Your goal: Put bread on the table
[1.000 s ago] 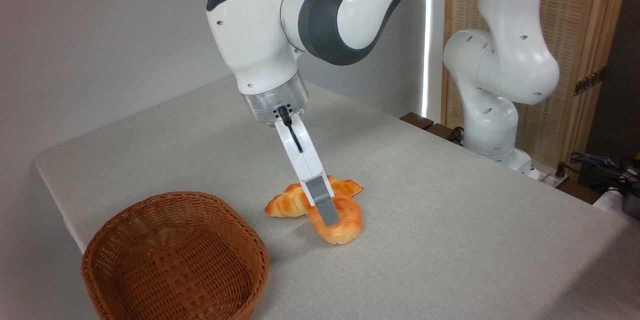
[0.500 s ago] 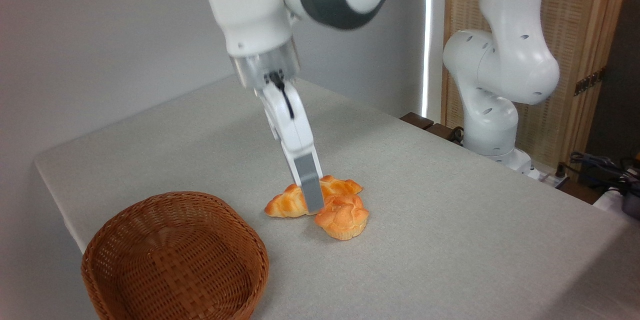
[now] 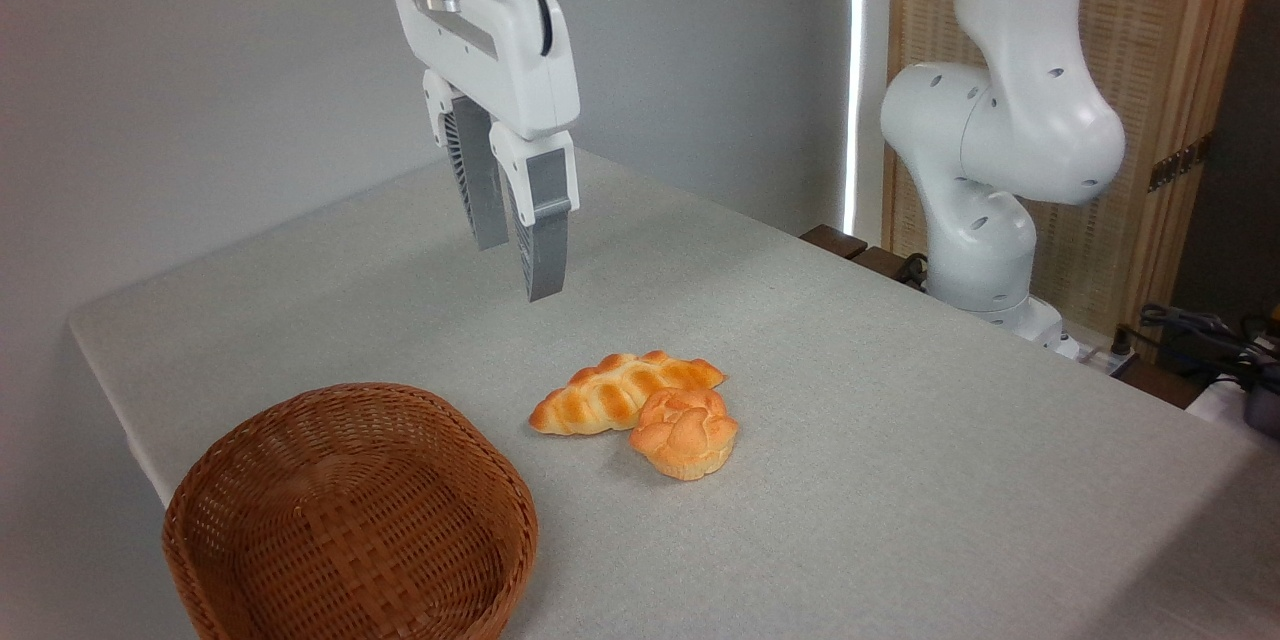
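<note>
On the table, basket empty, bread beside it, jaws fully open.

Beneath the gripper, the table shows a matt, finely speckled, cloth-like grey surface. The gripper body is smooth, glossy white plastic under a brushed-metal collar; its grey fingers look matt, one ribbed along its side. Below and right of it, the bread has a glazed, lumpy golden crust, as does the braided loaf touching it. Below and left, the basket is rough brown woven wicker.
</note>
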Controlling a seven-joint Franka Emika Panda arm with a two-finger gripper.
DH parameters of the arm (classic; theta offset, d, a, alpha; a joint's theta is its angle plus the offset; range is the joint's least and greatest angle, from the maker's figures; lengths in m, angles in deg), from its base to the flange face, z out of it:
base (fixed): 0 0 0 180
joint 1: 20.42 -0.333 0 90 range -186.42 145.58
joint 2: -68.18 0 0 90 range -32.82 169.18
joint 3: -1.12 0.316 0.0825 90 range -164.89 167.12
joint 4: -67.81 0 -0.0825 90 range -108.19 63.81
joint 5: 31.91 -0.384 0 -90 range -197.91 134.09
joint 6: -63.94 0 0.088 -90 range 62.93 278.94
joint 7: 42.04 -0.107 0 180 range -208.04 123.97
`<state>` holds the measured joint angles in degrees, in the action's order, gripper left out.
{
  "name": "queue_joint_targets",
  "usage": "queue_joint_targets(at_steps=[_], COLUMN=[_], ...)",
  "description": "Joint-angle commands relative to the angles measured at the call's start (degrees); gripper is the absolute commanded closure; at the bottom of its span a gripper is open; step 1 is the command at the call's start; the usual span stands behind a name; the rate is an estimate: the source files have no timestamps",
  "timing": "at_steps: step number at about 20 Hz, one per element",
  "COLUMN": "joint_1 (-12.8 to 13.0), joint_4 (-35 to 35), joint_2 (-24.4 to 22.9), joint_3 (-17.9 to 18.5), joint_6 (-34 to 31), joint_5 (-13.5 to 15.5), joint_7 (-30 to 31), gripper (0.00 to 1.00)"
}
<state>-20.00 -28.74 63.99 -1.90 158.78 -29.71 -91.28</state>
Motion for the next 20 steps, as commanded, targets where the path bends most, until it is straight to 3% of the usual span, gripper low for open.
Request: queue_joint_targets(at_steps=[1, 9, 12, 20], joint_1=[-1.6, -2.0, 0.4, 0.4], joint_4=[5.7, 5.6, 5.7, 5.7], joint_2=[4.3, 3.6, 3.5, 3.6], joint_3=[-1.5, 0.0, 4.1, 3.8], joint_6=[-4.7, -6.4, -5.7, -5.6], joint_5=[2.0, 1.3, 1.4, 2.0], joint_7=[4.9, 3.9, 2.7, 2.5], gripper=[0.0, 0.0, 0.0, 0.0])
